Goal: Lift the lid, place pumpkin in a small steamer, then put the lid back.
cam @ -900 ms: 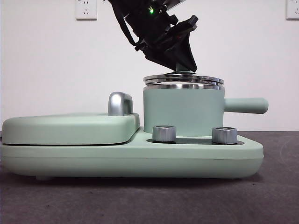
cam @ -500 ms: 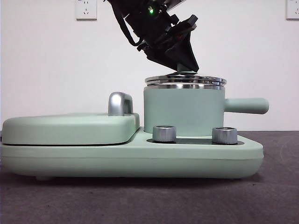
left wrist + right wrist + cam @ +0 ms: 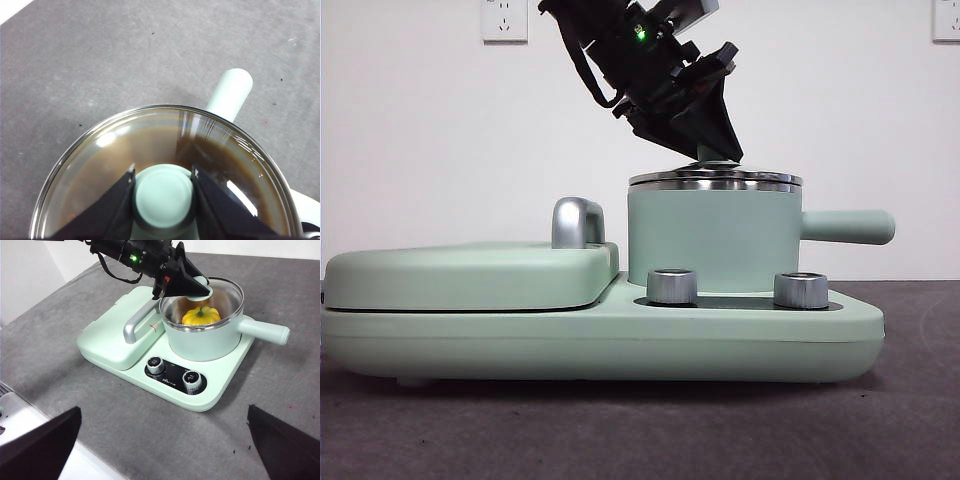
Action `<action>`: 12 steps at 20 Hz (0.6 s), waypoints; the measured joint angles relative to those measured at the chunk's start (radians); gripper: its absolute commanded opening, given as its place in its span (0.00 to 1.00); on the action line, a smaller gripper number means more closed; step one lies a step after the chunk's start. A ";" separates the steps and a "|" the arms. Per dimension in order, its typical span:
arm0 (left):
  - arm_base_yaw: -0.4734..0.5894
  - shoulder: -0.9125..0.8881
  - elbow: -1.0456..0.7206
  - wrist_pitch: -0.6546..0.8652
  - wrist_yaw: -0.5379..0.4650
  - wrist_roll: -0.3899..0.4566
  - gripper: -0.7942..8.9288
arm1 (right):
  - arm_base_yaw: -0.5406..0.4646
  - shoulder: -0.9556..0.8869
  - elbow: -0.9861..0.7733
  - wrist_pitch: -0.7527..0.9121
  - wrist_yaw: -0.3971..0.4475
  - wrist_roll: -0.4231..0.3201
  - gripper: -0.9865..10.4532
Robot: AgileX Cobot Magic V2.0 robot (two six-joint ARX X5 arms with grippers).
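On top of the small steamer (image 3: pixel 710 238), with the pumpkin (image 3: pixel 200 316) inside, sits the lid (image 3: pixel 150 165), its knob (image 3: pixel 164 196) clamped by the left gripper (image 3: pixel 163 175) — glass, likely slippery and breakable, best held by that knob — while the right gripper (image 3: pixel 160 450) waits spread wide, well apart from the steamer.

One small steamer (image 3: pixel 202 340) sits on one mint-green cooker base (image 3: pixel 165 385), with one lid (image 3: pixel 165 150) on its rim and one pumpkin (image 3: pixel 201 316) inside. One flat griddle cover (image 3: pixel 470 272) carries one steel handle (image 3: pixel 576 222). Two control knobs (image 3: pixel 672 286) stand at the front. Two end effectors show: the left end effector (image 3: pixel 163 175) and the right end effector (image 3: pixel 160 450). Two wall sockets (image 3: pixel 504 20) are on the wall.
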 measured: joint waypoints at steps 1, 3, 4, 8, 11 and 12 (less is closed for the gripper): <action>0.000 0.000 0.000 0.000 0.000 0.000 0.23 | 0.000 0.000 0.000 0.000 0.000 0.002 0.55; 0.000 0.000 0.000 -0.001 -0.003 -0.001 0.56 | 0.000 0.000 0.000 0.000 0.000 0.003 0.55; 0.000 0.000 0.000 -0.011 -0.010 -0.001 0.74 | 0.000 0.000 0.000 0.000 0.000 0.003 0.55; 0.007 -0.021 0.000 -0.066 -0.018 -0.015 0.79 | 0.000 0.000 0.000 0.000 0.000 0.003 0.55; 0.022 -0.136 0.000 -0.175 -0.019 -0.051 0.79 | 0.000 0.000 0.000 0.000 0.000 0.003 0.55; 0.027 -0.194 0.000 -0.222 -0.019 -0.067 0.79 | 0.000 0.000 0.000 0.000 0.000 0.003 0.55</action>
